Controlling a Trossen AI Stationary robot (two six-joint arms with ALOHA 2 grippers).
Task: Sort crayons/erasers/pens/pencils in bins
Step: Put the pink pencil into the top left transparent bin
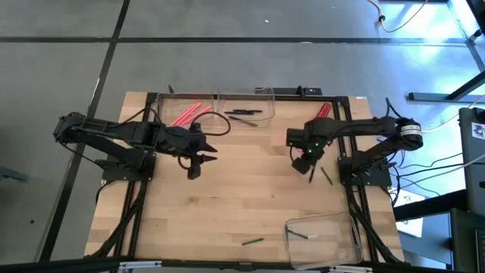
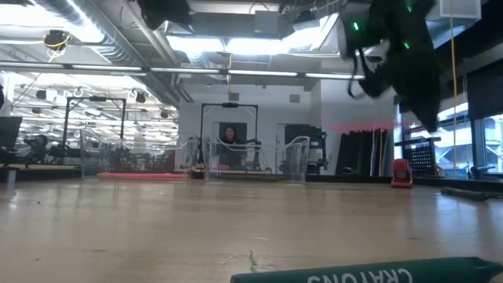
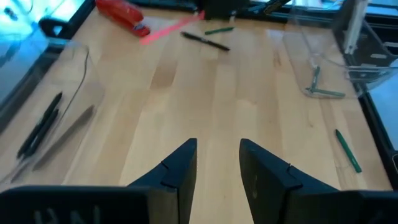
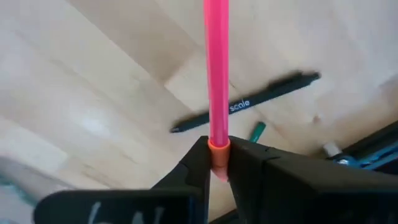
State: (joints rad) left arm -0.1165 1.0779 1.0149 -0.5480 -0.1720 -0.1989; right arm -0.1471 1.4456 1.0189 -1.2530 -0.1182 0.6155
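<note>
Crayons, pens and pencils are only partly sorted, and the one that worries me is the pink stick (image 4: 216, 68) pinched in my right gripper.

Going left to right: my left gripper (image 1: 198, 161) hangs over bare table (image 1: 242, 197) left of centre, fingers parted a moderate way with nothing between them. It waits, well apart from any stick.

Along the far edge sit two clear bins side by side. The far-left bin (image 1: 161, 106) holds a few pink-red sticks (image 1: 186, 114); the far-middle bin (image 1: 267, 95) holds thin black pens (image 1: 244, 114).

My right gripper (image 1: 305, 163) is up off the table right of centre, clamped on the very end of the pink stick — the wrist view shows only the tip between the pads, the rest jutting out long. That is the risk as I judge it: with so short a hold, a quick swing toward the far-left bin could pivot the stick or let it slip out, and the long free end could clip a bin wall on the way in.

Below it a black pen (image 4: 245, 102) and a green stick (image 4: 257, 130) lie loose on the wood. The near-right bin (image 1: 322, 239) holds a dark green stick (image 1: 303, 236); another green crayon (image 1: 252, 242) lies just outside it.
</note>
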